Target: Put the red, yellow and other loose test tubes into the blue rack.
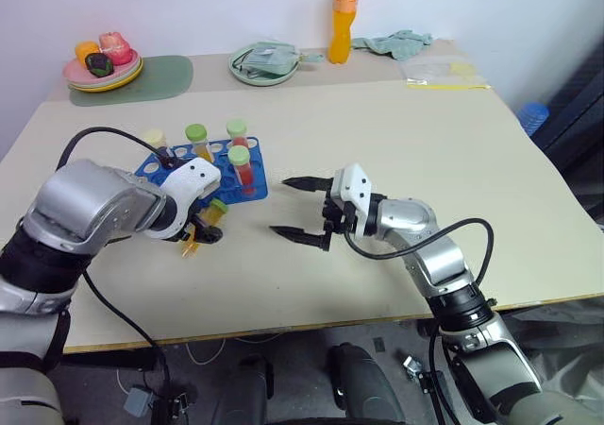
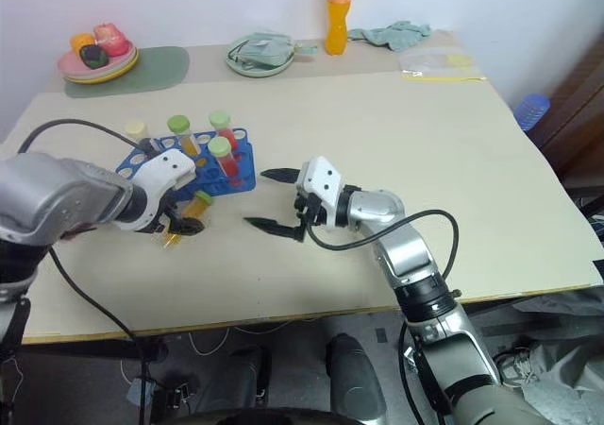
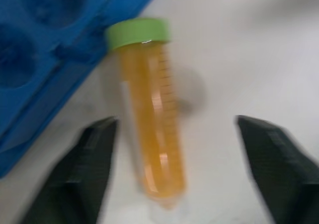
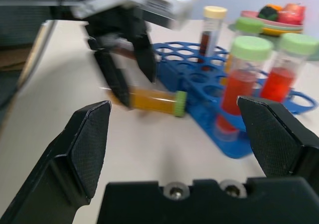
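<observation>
The yellow-orange tube you are after lies flat on the table, its green cap touching the near edge of the blue rack. Your left gripper points down over it with its fingers apart, one on each side of the tube and not pressing it. Four capped tubes already stand upright in the rack: two red, one yellow-orange and a dark one with a cream cap. Your right gripper hovers level just beside the rack, pointing toward it, fingers wide apart and holding nothing.
</observation>
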`<state>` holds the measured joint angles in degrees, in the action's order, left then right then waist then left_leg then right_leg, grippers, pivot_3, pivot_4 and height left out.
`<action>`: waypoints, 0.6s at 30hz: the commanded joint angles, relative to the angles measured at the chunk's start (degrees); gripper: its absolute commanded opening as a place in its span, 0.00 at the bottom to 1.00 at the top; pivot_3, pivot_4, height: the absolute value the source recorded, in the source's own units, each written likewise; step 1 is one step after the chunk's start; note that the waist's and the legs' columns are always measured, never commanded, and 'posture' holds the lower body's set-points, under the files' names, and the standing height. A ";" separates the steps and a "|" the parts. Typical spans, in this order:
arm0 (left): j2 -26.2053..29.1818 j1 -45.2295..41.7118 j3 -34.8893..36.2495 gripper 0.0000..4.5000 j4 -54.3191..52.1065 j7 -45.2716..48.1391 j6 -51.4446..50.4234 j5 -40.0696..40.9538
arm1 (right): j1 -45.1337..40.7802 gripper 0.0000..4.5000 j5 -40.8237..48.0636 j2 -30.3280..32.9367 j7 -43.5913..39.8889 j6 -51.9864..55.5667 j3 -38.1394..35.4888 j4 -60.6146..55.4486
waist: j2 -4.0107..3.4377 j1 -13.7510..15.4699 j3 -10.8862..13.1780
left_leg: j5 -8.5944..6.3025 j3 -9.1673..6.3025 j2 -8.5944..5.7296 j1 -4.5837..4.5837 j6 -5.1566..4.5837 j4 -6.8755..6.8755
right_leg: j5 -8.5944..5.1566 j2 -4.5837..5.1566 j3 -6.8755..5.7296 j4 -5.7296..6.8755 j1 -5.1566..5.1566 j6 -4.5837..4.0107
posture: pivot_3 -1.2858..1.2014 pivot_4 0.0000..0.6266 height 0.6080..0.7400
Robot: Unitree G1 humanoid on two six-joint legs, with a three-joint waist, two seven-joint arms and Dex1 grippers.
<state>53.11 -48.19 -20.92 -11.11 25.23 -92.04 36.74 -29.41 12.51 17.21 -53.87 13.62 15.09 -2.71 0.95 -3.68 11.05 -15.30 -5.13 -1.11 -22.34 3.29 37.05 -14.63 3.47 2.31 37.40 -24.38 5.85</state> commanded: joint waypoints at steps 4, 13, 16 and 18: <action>-2.31 -1.96 -3.28 0.15 3.84 -0.78 -0.46 -3.13 | 0.96 1.00 0.44 -0.60 1.97 0.60 0.53 -4.61 | 0.00 0.67 0.00 | 0.00 0.01 -0.01 -0.01 0.01 0.03 | 0.00 0.02 0.00 0.02 -0.01 0.00 | 0.52 0.24 1.00; 4.44 8.94 12.91 0.15 -9.13 2.57 4.36 -1.76 | 3.04 1.00 1.91 2.34 0.69 4.02 0.41 -8.36 | 0.01 0.83 0.00 | 0.01 0.09 0.00 -0.04 0.01 0.01 | 0.00 0.02 0.09 0.04 -0.12 0.00 | 0.52 0.24 1.00; 5.50 20.01 26.32 0.15 -16.48 3.18 17.04 -4.05 | 4.01 1.00 2.73 3.62 -0.15 4.99 -0.04 -8.96 | 0.01 1.14 0.00 | 0.01 0.11 0.02 -0.06 0.02 0.00 | 0.00 0.07 0.09 0.03 -0.15 -0.01 | 0.52 0.24 1.00; 2.11 25.88 35.25 0.15 -20.33 1.65 23.43 -5.22 | 4.64 1.00 3.15 3.98 -0.16 5.49 -0.26 -9.10 | 0.02 1.49 0.00 | 0.01 0.12 0.02 -0.07 0.02 0.02 | 0.00 0.12 0.09 0.00 -0.14 -0.01 | 0.52 0.24 1.00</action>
<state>56.38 -23.12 7.33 -27.60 27.82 -74.14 33.05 -24.85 14.17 21.27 -53.84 19.01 15.39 -9.32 0.97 -2.18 11.04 -15.29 -5.01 -1.10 -22.41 3.31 37.09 -14.63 3.60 2.38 37.34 -24.48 5.84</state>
